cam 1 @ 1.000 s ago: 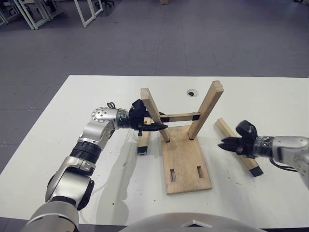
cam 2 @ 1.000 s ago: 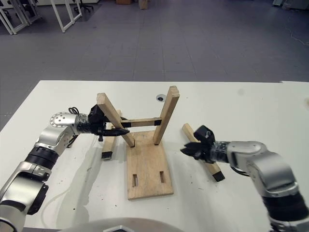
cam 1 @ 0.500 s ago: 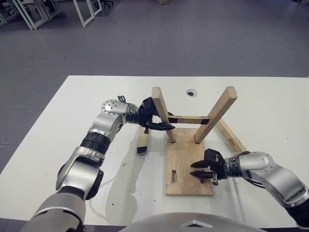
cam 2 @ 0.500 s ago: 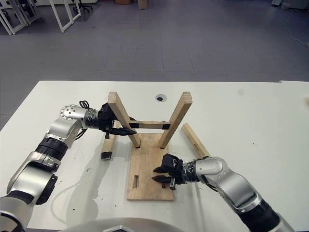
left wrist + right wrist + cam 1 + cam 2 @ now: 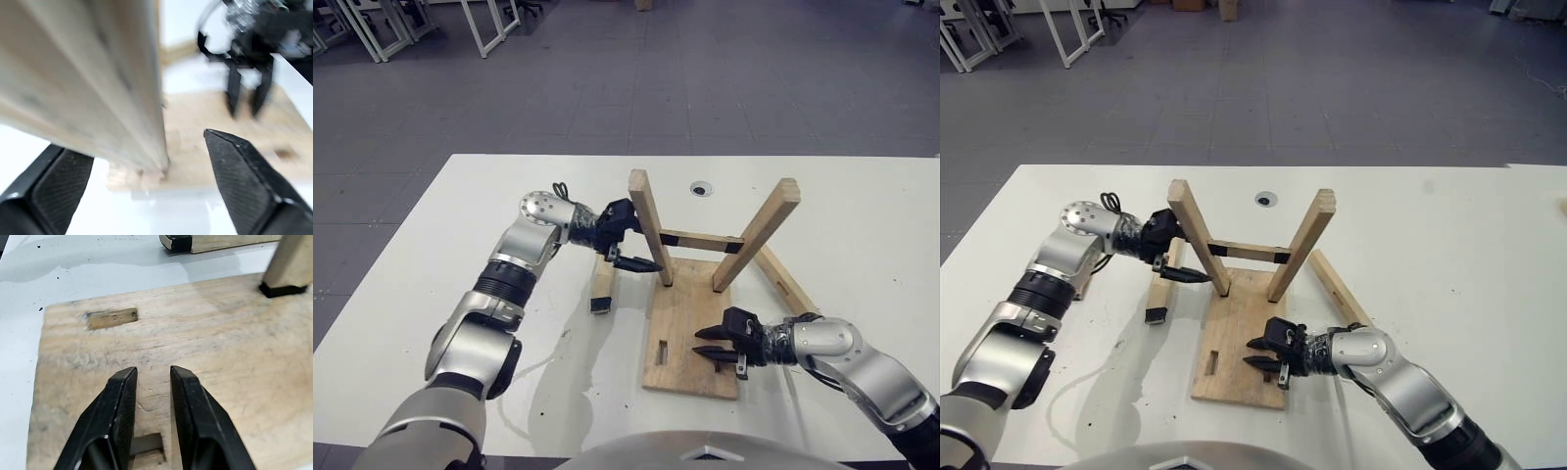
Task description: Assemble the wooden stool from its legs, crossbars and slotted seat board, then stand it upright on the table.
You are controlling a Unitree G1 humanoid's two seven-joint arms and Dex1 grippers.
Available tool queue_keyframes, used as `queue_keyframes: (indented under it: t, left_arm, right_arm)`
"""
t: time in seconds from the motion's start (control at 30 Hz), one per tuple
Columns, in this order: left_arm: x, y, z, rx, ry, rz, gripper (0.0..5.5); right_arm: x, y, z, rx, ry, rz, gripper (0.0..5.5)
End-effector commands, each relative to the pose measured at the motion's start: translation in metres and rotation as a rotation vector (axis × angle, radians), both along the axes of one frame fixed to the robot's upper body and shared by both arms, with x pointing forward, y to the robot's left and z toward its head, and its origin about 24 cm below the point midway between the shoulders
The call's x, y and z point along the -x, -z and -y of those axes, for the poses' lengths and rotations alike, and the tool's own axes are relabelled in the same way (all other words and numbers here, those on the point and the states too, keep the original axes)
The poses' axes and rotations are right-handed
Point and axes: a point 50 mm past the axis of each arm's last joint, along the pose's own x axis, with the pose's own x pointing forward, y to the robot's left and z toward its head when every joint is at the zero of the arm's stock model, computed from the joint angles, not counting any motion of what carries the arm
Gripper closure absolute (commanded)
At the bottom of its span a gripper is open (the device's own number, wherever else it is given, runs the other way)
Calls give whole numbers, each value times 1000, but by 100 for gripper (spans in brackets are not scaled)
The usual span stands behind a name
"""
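Observation:
The slotted seat board lies flat on the white table. Two wooden legs stand in its far slots, the left leg and the right leg, joined by a crossbar with black ends. My left gripper straddles the left leg low down; in the left wrist view its fingers stand wide, with a gap on one side of the leg. My right gripper hovers over the board's near end, its fingers a narrow gap apart above a free slot, holding nothing.
One loose leg with a black end lies left of the board. Another loose piece lies on the table to the right, behind the right leg. A small round hole sits in the table farther back.
The leg frame and my left gripper shifted right. My right gripper left the loose piece at right and came over the board's near end, and the board turned slightly.

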Motion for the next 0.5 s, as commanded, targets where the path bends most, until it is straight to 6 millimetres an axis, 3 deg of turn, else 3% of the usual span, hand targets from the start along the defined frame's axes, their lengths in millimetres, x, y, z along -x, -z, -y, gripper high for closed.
queue_keyframes:
  t: [0.03, 0.2, 0.27, 0.37, 0.5]
  left_arm:
    - [6, -6, -35, -172, 13, -43, 116]
    - [-3, -24, -58, -146, -258, 78, 116]
    - [-14, -46, -59, -31, -558, 209, 116]
    - [-11, -91, -48, 288, -956, 316, 116]
    - [10, -136, -8, 589, -1150, 176, 116]
  right_arm:
    - [-8, 17, 19, 126, 79, -40, 425]
    - [-21, 12, 16, 103, 119, 2, 425]
    - [-19, 15, 12, 86, 141, -7, 425]
    - [-26, 24, 5, 70, 173, -13, 425]
    - [-48, 27, 5, 67, 225, 22, 425]
